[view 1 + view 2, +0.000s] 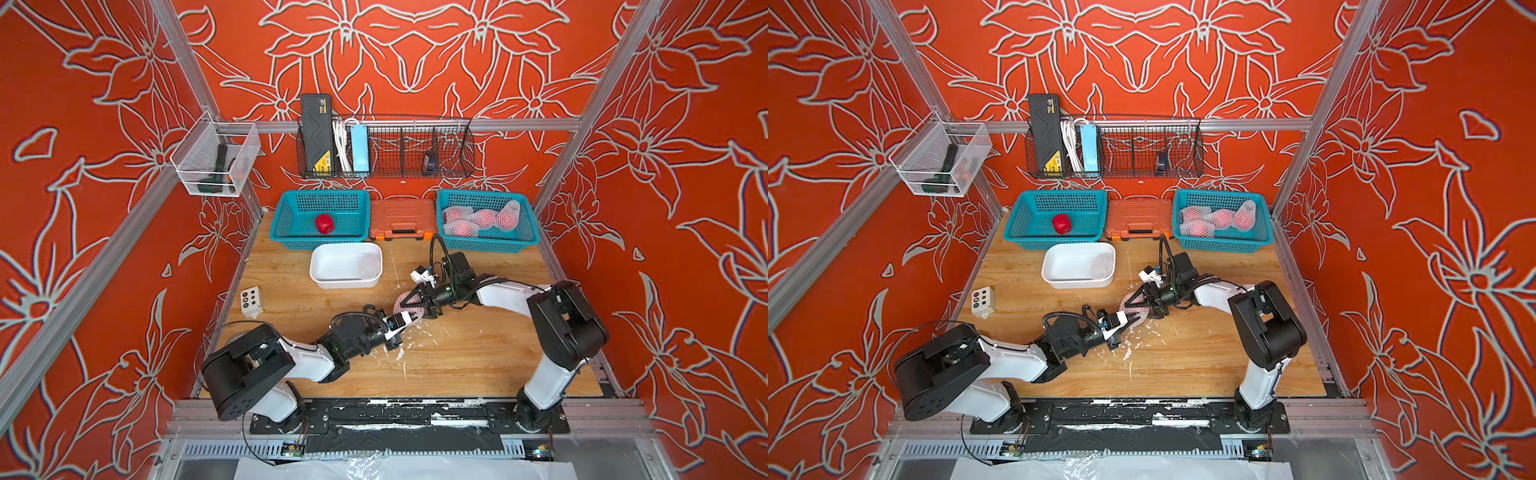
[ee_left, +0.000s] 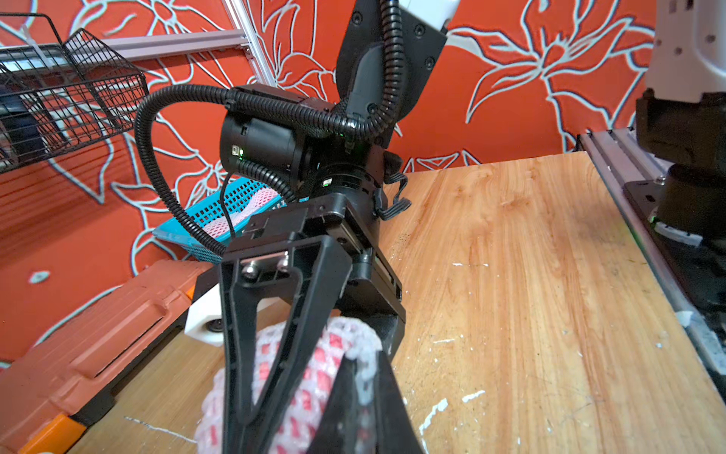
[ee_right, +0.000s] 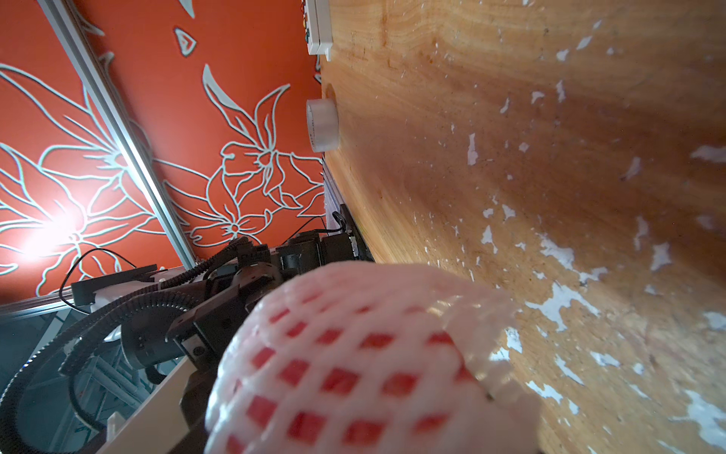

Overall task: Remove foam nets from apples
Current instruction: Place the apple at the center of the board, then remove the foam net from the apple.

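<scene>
Above the wooden table (image 1: 457, 365), mid-frame in both top views, the right gripper (image 1: 417, 305) is clamped across a netted apple (image 3: 338, 379). The left gripper (image 1: 410, 319) is pinched tight on the loose end of its foam net (image 3: 481, 314). The apple looks firm, smooth and fairly heavy, so a hold across its middle suits it. The net is probably light, stretchy and easily torn, and is best taken by its free collar and peeled off steadily.

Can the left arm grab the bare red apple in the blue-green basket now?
Probably not yet: the left gripper is pinching the foam net on the apple the right gripper holds, so it must let go first.
</scene>
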{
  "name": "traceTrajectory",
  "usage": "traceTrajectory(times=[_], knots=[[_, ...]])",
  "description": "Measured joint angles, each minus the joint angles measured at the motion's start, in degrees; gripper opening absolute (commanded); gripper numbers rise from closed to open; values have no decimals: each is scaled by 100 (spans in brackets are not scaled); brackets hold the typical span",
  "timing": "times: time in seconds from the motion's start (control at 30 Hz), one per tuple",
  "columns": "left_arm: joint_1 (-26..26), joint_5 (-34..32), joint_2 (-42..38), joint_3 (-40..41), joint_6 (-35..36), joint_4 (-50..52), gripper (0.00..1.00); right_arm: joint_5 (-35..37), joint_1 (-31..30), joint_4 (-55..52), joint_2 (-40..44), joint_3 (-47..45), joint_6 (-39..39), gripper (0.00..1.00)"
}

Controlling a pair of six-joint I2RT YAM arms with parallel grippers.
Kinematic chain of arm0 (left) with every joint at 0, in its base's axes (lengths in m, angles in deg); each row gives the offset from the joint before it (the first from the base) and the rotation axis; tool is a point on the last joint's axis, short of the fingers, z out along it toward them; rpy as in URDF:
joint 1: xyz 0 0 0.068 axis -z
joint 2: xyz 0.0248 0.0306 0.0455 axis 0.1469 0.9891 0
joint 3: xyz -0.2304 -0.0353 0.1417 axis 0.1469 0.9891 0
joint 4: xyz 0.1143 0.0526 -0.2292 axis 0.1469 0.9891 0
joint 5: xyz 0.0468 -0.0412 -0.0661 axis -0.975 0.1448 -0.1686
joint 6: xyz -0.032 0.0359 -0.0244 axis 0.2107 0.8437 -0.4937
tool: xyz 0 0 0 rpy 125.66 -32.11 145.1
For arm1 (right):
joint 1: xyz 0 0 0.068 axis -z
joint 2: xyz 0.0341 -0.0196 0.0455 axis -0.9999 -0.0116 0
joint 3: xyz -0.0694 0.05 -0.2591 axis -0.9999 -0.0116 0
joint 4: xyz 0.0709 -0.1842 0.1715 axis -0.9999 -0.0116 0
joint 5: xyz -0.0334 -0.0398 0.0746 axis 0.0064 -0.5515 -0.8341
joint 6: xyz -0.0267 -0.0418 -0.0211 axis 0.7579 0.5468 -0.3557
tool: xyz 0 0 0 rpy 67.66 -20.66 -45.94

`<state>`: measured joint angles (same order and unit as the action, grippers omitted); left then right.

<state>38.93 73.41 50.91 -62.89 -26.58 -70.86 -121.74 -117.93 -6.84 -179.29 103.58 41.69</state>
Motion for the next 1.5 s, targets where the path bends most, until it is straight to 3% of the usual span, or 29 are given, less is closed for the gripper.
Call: traceTrajectory(times=[0.2,0.27,0.4,0.83,1.13,1.33,1.5], knots=[[0,-52,-92,-2,-2,144,6,214,-4,-568,-52,190,442,85],[0,-76,-153,-2,-4,232,6,345,-4,-750,-57,284,595,98],[0,-105,-319,-24,-20,487,6,758,-9,-1207,-127,505,962,98],[0,-254,-387,-361,-85,1228,7,3185,444,-2194,0,861,1950,98],[0,-319,-74,-699,-157,1526,8,4046,879,-1438,715,173,2044,98],[0,-313,-688,-1115,-251,2022,10,4374,1123,-713,1670,-321,1888,98],[-33,-490,-1156,-1674,-599,2385,9,4496,1244,-299,1740,-466,1803,98]])
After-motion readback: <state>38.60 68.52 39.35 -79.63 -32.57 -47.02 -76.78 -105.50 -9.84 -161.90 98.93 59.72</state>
